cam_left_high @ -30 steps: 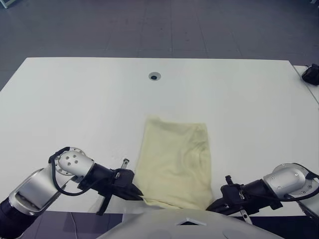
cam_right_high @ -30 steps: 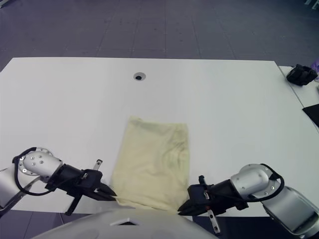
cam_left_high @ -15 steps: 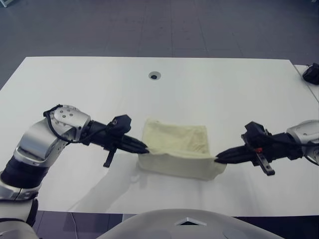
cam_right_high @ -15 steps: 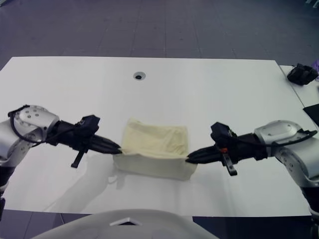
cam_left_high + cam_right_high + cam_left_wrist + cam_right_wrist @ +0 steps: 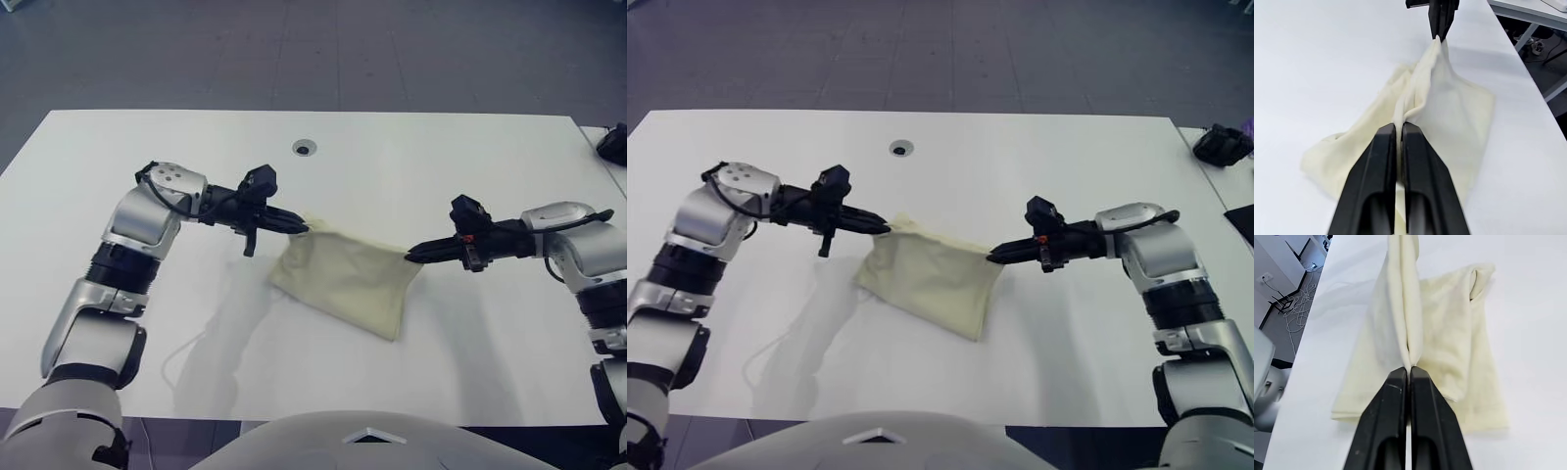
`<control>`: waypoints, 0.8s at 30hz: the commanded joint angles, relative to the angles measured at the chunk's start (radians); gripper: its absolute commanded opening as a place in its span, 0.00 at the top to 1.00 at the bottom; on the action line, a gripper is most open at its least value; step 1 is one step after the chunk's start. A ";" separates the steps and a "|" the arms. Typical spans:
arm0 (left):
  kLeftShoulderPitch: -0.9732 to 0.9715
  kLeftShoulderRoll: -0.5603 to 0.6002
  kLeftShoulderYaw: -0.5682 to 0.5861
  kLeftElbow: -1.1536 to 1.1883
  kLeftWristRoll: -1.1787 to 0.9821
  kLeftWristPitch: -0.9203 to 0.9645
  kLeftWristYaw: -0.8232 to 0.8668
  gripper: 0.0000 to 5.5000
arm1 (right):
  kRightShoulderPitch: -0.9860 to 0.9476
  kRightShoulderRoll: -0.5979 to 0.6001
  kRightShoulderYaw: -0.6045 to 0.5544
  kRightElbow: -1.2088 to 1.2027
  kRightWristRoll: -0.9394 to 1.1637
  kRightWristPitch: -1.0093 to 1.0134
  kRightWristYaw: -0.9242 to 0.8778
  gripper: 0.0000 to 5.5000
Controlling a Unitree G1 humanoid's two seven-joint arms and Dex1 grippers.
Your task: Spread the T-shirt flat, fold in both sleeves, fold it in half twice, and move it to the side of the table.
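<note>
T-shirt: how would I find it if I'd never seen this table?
Look at the big white table, then at its middle, on the robot's side of the round hole. The T-shirt hangs there, stretched between the left pincer and the right pincer. It is the only soft, pale yellow thing.

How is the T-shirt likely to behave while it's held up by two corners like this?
Likely floppy: the T-shirt drapes from the left gripper and right gripper, its lower part trailing on the table. Probably light, since two thin pinches carry it. It may slip if tugged.
</note>
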 commanded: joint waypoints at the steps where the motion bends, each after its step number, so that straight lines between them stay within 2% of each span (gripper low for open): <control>1: -0.065 -0.079 0.010 0.126 0.097 -0.107 0.113 0.93 | -0.046 0.035 0.002 0.087 -0.059 -0.049 0.001 1.00; 2: -0.079 -0.100 0.008 0.175 0.132 -0.146 0.160 0.91 | -0.047 0.050 -0.001 0.108 -0.083 -0.078 -0.027 1.00; 8: -0.126 -0.172 0.088 0.285 0.189 -0.260 0.348 0.73 | -0.019 0.121 -0.061 0.087 -0.175 -0.219 -0.232 0.82; 11: -0.114 -0.154 0.130 0.230 0.194 -0.284 0.390 0.63 | 0.027 0.166 -0.098 -0.054 -0.213 -0.282 -0.380 0.72; 15: 0.024 -0.115 0.083 0.049 0.208 -0.270 0.328 0.49 | 0.109 0.228 -0.047 -0.198 -0.288 -0.361 -0.491 0.59; 18: 0.076 -0.130 0.089 0.021 0.229 -0.260 0.392 0.40 | 0.133 0.310 -0.007 -0.206 -0.306 -0.430 -0.531 0.51; 24: 0.058 -0.187 0.204 0.029 0.201 -0.205 0.565 0.23 | 0.187 0.379 0.068 -0.150 -0.297 -0.471 -0.471 0.35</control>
